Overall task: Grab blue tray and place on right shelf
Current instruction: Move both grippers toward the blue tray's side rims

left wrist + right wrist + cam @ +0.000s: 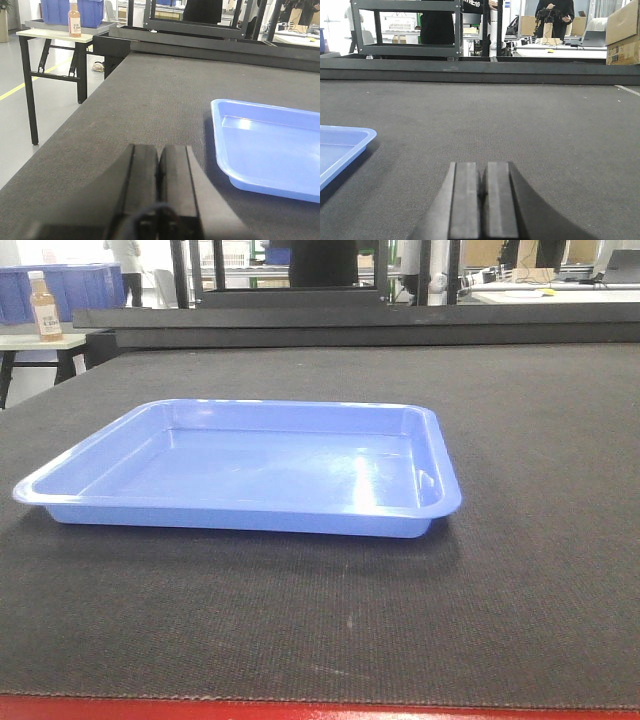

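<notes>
The blue tray lies flat and empty on the dark mat in the middle of the front view. Its left end shows at the right of the left wrist view. One corner reaches into the left edge of the right wrist view. My left gripper is shut with nothing in it, low over the mat to the left of the tray. My right gripper is shut and empty too, to the right of the tray. Neither touches the tray. The right shelf is out of view.
The dark mat covers a red-edged table. A black frame rail runs along its far side. A small side table at the far left carries a bottle, and dark blue bins stand behind the table. Cardboard boxes stand far right.
</notes>
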